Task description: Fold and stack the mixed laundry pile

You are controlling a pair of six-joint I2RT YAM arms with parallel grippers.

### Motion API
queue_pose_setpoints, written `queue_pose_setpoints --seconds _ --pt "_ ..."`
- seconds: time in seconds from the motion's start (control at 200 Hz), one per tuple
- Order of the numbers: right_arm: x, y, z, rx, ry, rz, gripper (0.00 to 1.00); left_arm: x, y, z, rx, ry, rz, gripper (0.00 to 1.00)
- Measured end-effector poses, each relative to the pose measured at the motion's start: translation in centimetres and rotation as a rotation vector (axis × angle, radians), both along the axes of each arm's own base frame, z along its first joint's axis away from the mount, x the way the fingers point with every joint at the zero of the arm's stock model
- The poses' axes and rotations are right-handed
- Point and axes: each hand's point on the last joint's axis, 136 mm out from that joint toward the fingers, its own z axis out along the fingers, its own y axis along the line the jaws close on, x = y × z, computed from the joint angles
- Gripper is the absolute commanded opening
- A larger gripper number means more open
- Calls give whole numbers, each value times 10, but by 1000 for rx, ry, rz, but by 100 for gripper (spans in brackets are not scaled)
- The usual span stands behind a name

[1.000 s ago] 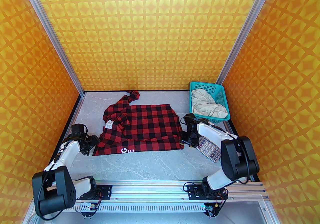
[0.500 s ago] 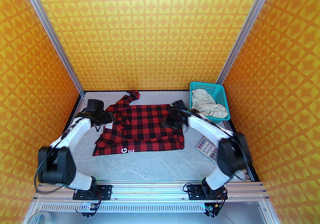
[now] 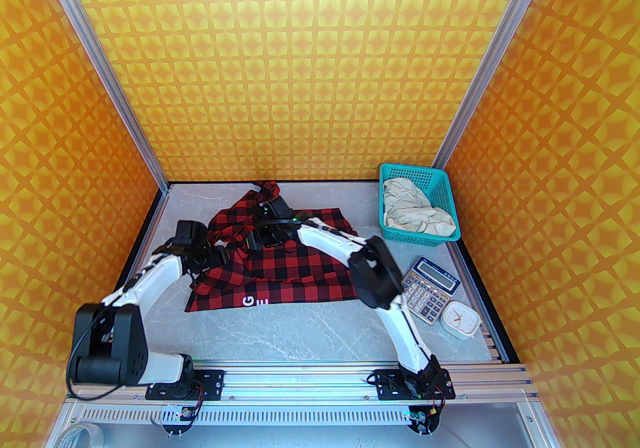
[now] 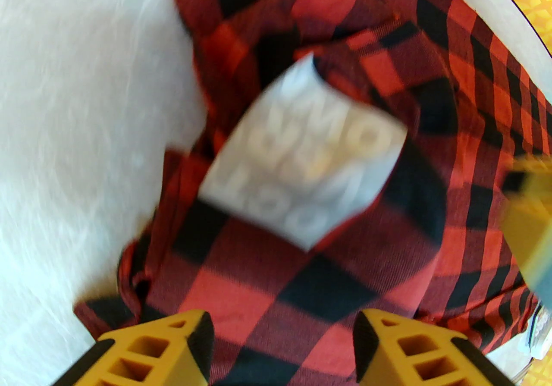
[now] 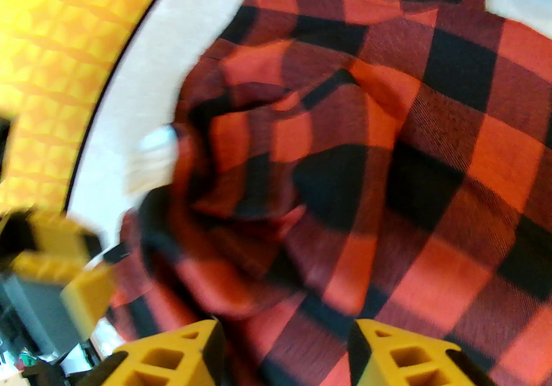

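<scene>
Over the shirt's (image 3: pixel 300 272) far-left bunch, you've just brought in left fingers (image 4: pixel 164 349) and right fingers (image 5: pixel 172 354), both open, ready to spread it.

Blur makes the white label (image 4: pixel 302 155) on the checked shirt (image 4: pixel 267 302) unreadable.

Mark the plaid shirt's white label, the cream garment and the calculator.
shirt label (image 4: pixel 302 155): left wrist view, middle of its printed face.
cream garment (image 3: pixel 415 211): top external view, its crumpled middle.
calculator (image 3: pixel 423 298): top external view, on the keypad.
</scene>
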Motion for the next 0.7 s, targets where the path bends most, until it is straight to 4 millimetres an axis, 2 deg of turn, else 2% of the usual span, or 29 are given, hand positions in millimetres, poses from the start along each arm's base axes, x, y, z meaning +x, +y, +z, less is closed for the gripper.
queue_pose_setpoints --seconds 0.13,0.26,0.335,0.575,0.7 --pt "7 -1 -29 -46 35 -24 40 -5 0 -1 -10 3 10 56" --pt "14 0 -35 -65 48 -57 32 -5 0 0 -11 -2 12 56" --pt "19 2 -32 -64 41 -75 27 -4 -1 0 -14 -3 13 56" --pt "27 0 -17 -82 20 -108 0 -4 -1 -1 -15 -3 14 56" --pt "36 1 6 -84 -41 -105 0 -7 0 -5 -19 3 20 56"
